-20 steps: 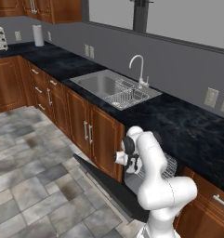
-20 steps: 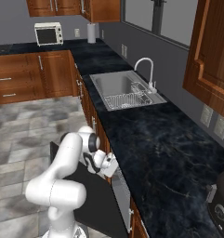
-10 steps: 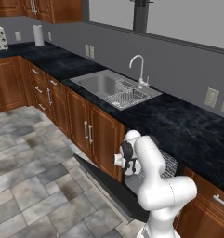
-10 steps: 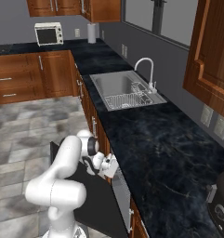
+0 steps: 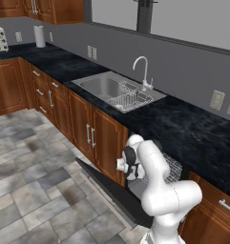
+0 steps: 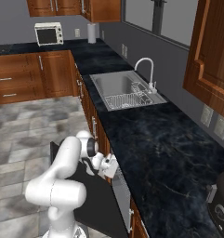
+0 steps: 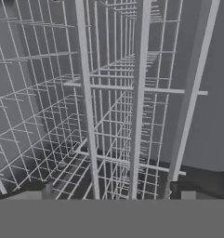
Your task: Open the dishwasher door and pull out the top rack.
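Claw point(image 7: 114, 194) spread before top rack point(image 7: 108, 116); dishwasher door point(image 5: 114, 193) down.

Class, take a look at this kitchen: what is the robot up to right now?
The white arm is working at the dishwasher under the dark counter. The dishwasher door is already folded down and open. The pincer is open and pushed right up to the wire grid of the top rack, with wires between its fingertips but not yet gripped. The rack sits mostly inside, so pulling it out remains.

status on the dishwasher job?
Gripper at the dishwasher mouth, jaws open, nothing held. Dishwasher door down; top rack right ahead. Nothing in the way.
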